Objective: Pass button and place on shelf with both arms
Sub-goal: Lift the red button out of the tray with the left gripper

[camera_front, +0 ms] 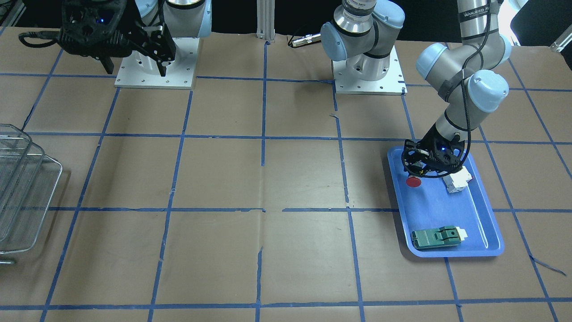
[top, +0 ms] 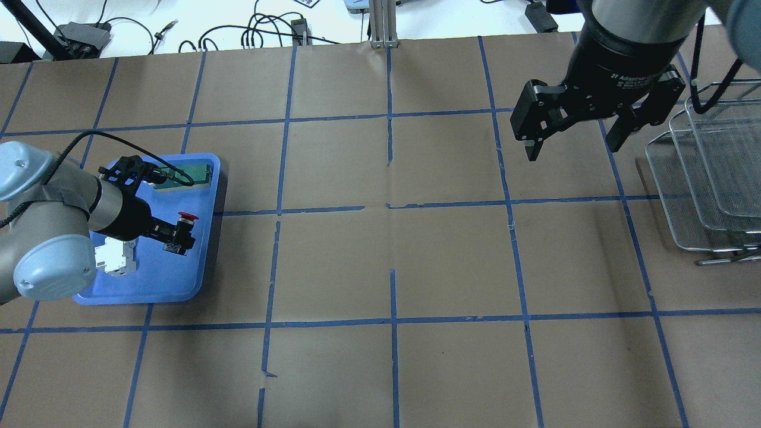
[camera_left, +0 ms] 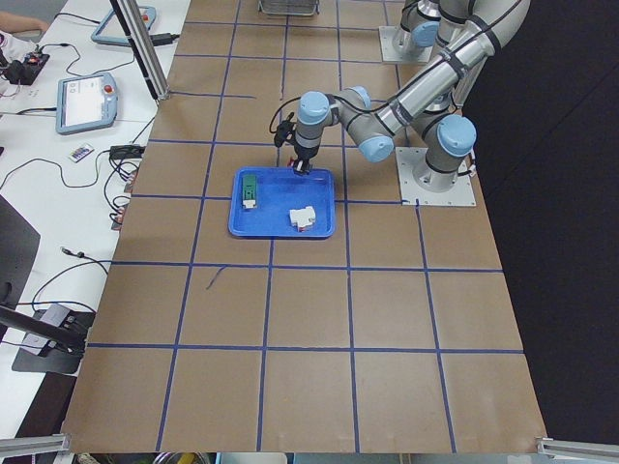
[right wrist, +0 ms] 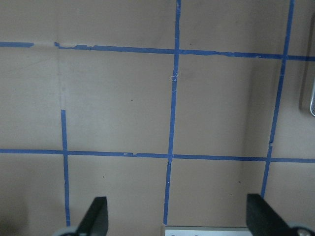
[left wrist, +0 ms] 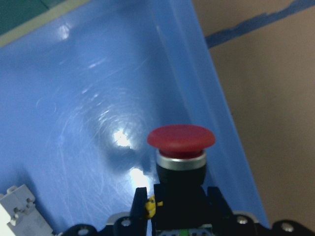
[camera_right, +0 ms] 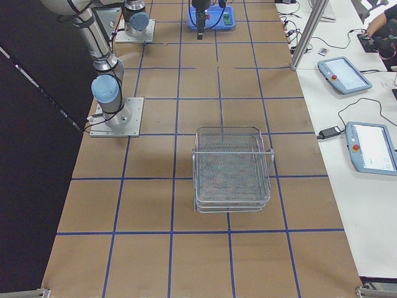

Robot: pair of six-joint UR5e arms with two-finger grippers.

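The button [left wrist: 181, 140], with a red mushroom cap and a black body, sits between the fingers of my left gripper [left wrist: 177, 196], which is shut on its body just above the blue tray [left wrist: 98, 98]. From overhead, the button [top: 187, 217] is at the tip of the left gripper [top: 178, 233], at the tray's right side. In the front view the red cap [camera_front: 414, 181] shows under the left gripper [camera_front: 418, 172]. My right gripper [top: 572, 145] is open and empty, high above the table beside the wire-mesh shelf [top: 713, 166]. Its fingers [right wrist: 96, 216] frame bare table.
The blue tray [top: 154, 276] also holds a white breaker block [top: 113, 258] and a green flat module [top: 187, 175]. The shelf [camera_front: 22, 188] stands well in from the table's edge on my right side. Brown paper with a blue tape grid covers the table between tray and shelf.
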